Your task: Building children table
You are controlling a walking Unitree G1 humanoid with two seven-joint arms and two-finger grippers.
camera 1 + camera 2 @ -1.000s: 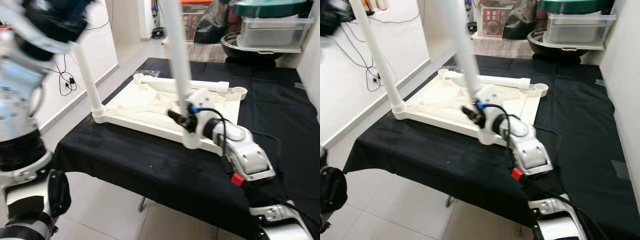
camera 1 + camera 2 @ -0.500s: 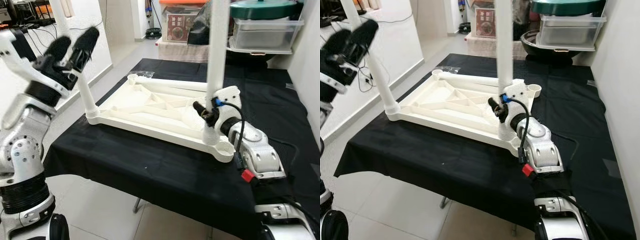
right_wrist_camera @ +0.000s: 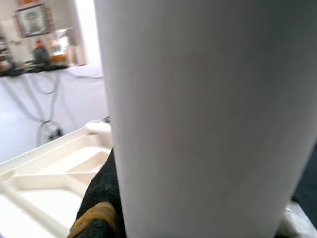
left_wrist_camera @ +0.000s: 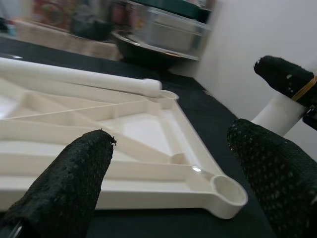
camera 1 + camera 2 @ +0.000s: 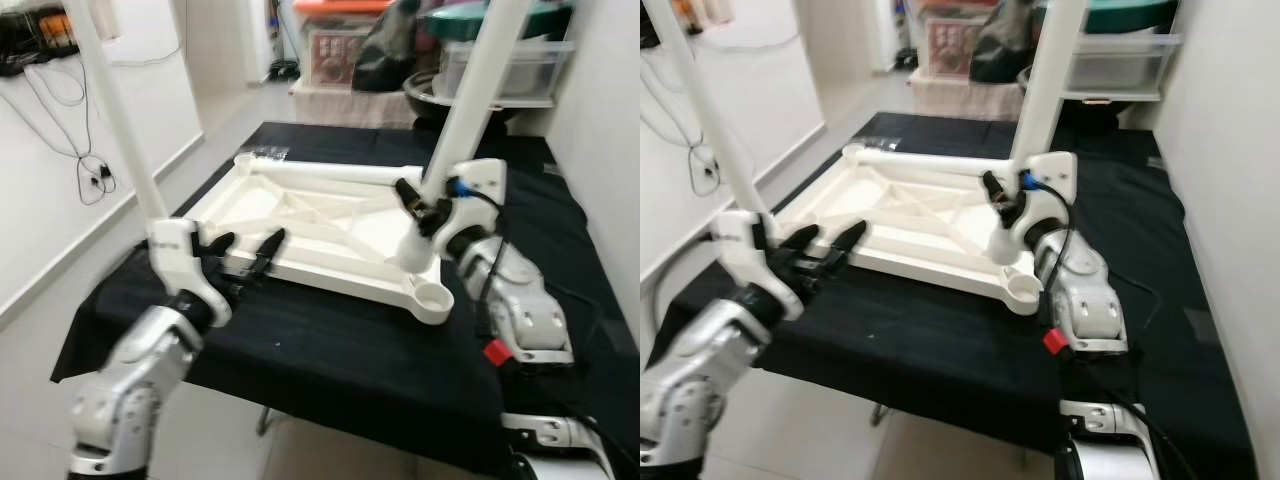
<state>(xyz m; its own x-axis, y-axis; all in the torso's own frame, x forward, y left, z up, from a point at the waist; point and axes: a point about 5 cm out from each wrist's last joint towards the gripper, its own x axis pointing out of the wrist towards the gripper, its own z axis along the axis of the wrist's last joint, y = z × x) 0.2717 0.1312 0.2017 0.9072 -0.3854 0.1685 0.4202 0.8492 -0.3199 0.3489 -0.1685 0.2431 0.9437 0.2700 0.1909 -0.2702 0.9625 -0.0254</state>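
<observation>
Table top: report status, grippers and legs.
Left gripper open, low at near left corner. Right gripper shut on tilted white leg. Table top upside down on black cloth; near-right socket empty. Spare leg lying along far edge.

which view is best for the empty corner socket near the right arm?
Left wrist view: the empty socket sits unblocked between the open left gripper fingers, its hollow visible. Both eye views show it smaller and blurred, beside the tilted leg in the right gripper.

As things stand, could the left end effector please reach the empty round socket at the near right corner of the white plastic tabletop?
Probably yes: the left end effector is open by the tabletop's near edge, with only that edge between it and the socket.
</observation>
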